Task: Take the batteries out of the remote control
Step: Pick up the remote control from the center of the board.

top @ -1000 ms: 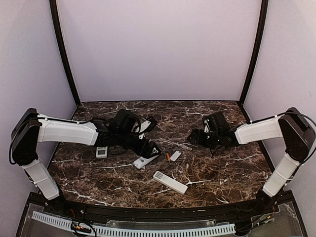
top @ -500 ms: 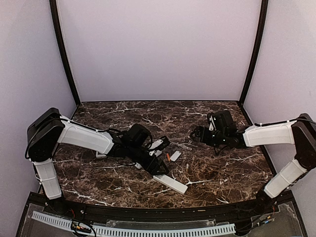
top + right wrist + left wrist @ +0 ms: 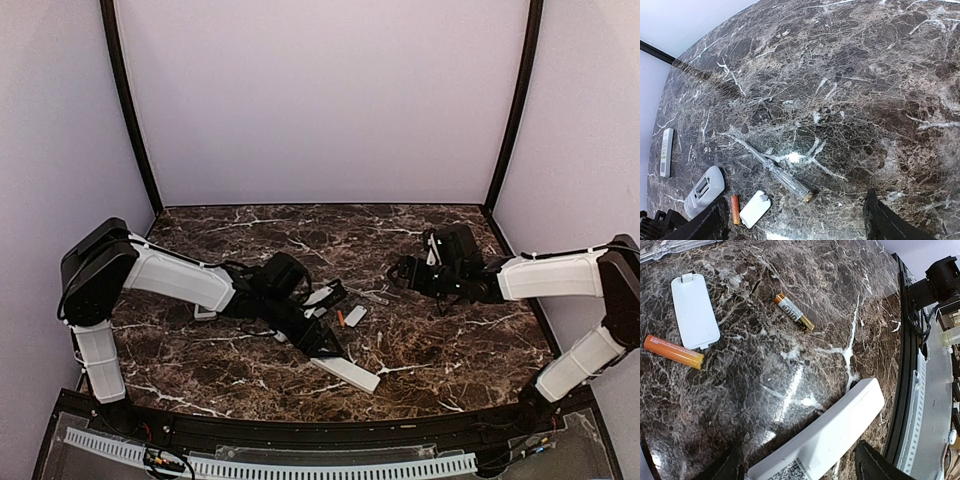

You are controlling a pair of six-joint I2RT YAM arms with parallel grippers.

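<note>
Beside the cover plate (image 3: 694, 310), orange battery (image 3: 674, 351) flat, askew to it

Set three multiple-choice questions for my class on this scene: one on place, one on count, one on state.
1. Where does the orange battery lie? A) beside the white cover plate B) inside a remote C) in a gripper
2. How many loose batteries does the left wrist view show? A) one B) two C) four
3. The right gripper is: A) shut on a battery B) shut on a remote C) open, empty
Answers: 1 A, it lies next to the plate; 2 B, the orange one and a gold-and-black battery; 3 C, its fingers stand wide apart, nothing between.
</note>
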